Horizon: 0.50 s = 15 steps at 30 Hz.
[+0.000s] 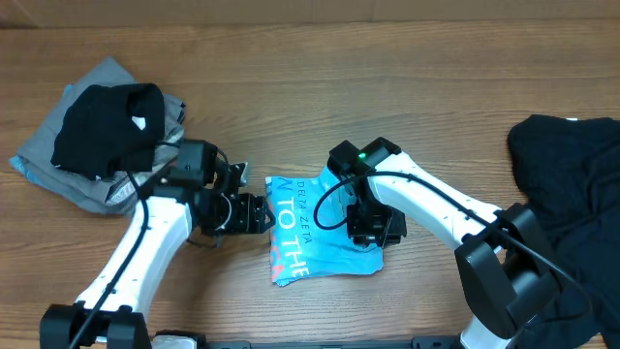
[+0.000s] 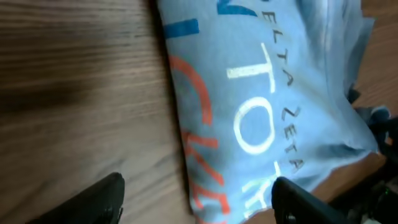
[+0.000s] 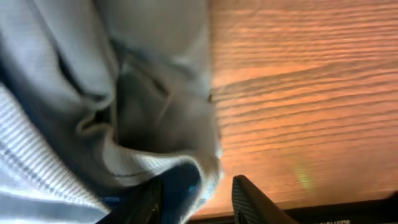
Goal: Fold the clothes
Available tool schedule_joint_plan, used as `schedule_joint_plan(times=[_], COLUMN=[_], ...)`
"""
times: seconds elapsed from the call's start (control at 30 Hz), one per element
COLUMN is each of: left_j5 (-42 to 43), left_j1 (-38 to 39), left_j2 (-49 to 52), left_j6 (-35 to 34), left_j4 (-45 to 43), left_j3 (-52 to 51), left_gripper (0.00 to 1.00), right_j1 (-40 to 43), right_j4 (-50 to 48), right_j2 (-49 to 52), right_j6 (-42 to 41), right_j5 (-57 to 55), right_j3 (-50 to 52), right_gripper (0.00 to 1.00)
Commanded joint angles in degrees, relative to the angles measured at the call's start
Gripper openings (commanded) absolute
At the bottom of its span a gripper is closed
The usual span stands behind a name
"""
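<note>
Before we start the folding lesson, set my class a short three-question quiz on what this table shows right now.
1. True or false: the left gripper is clamped shut.
2. The large "TO" lettering on the light blue shirt is: A white, B black, C green.
3. Fill in: the black garment at far left lies on a ____ garment.
Key: 1 false, it is open; 2 A; 3 grey garment.
</note>
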State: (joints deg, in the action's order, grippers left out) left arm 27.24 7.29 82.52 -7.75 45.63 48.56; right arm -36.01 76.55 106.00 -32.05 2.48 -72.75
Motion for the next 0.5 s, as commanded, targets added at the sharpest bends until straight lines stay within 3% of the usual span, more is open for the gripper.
schedule_joint_plan(times=[0.0,0.27,0.47], left_j5=[2.6,13.3,15.5], left_j1=[0.3,1.4,7.2], left_j2=[-0.3,5.3,16.4], left_j6=[-4.9,-6.6,-12.2], left_j4=[-5.8,-16.6,-22.9], left_j3=[-5.5,-10.0,-9.2], left_gripper=[0.84,0.85,0.85], right_j1=[2.5,4.2,4.2], right_j4=[-2.9,-11.4,-13.7], right_j2=[-2.6,-14.5,-22.9], right_j6=[-2.4,8.5,8.5], right_j5=[-3.0,9.1,10.1], right_j3=[-0.2,-0.9,-0.9], right_gripper=[0.35,0.37,0.40])
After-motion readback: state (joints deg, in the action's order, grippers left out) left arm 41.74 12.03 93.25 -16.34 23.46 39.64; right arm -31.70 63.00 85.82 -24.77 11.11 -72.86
